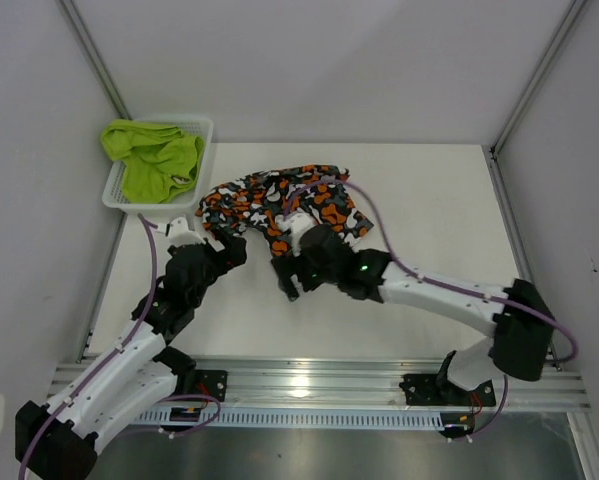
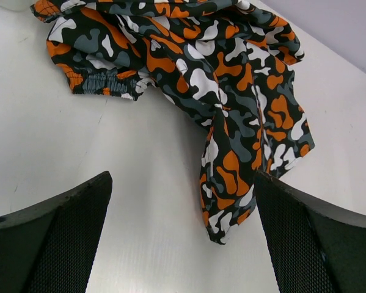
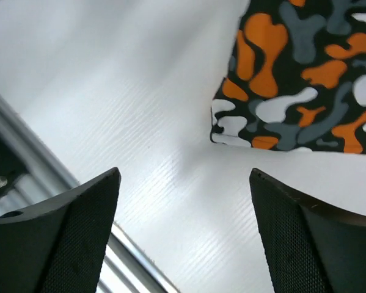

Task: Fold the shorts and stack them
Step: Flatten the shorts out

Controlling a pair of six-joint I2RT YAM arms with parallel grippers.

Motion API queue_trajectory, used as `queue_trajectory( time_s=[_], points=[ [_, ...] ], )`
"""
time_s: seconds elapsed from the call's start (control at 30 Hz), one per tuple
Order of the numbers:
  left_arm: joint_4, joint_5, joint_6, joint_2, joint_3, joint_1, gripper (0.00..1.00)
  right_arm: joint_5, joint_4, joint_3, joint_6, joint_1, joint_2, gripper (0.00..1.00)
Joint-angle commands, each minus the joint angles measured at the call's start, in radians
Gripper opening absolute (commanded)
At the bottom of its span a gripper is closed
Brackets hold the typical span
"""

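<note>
**Table** (image 1: 429,200), one. White, flat; carries everything below.

**Arms**, two. Bolted at the near edge, both reaching towards the middle.

**Camo shorts** (image 1: 279,200), one. Orange, black, white and grey.
- Place: crumpled on the table at middle-far, just right of the basket, unfolded, one leg trailing towards the near side.
- Handling, as judged: light, limp cloth that will drape and bunch rather than hold a shape. A one-point lift would likely let it sag.
- Best holds look to be the gathered waistband (image 2: 103,82) on the left and the leg corner (image 3: 222,131) on the near side, one per arm.

**Basket** (image 1: 201,125), one. White mesh, far left corner.

**Green shorts** (image 1: 154,160), one. Lime, heaped inside the basket and spilling over its rim. Judged equally soft. Its edges are buried in the heap, so no clean hold shows.

**Left gripper** (image 2: 181,183), one. Jaws wide apart, holding nothing. It is near the left side of the camo shorts, with the trailing leg just beyond the fingertips.

**Right gripper** (image 3: 184,177), one. Jaws spread, nothing between them. It is over bare table, just near of the camo corner.

Shorts in all: two, neither folded nor stacked.
</note>
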Motion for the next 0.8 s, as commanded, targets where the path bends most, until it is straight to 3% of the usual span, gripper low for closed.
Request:
queue_trajectory(
  time_s=[0.0,0.07,0.33,0.4,0.53,0.77],
  points=[
    [0.088,0.01,-0.009,0.005,-0.025,0.008,0.99,-0.322,0.2,-0.159,0.049,-0.214,-0.226,0.89],
    [0.117,0.037,-0.023,0.022,-0.045,0.006,0.99,-0.46,0.258,-0.254,0.121,-0.294,-0.257,0.9],
    [0.185,0.096,-0.034,0.145,-0.024,0.006,0.99,-0.588,0.531,-0.437,0.232,-0.412,-0.189,0.77],
    [0.182,0.102,-0.034,0.159,-0.018,0.008,0.99,-0.527,0.525,-0.424,0.197,-0.377,-0.166,0.74],
    [0.131,0.074,-0.022,0.142,0.007,0.008,0.99,-0.243,0.421,-0.346,0.051,-0.236,-0.082,0.67],
    [0.024,-0.036,-0.086,0.055,-0.03,0.061,0.99,-0.034,0.368,-0.263,-0.084,-0.107,0.03,0.54]
  ],
)
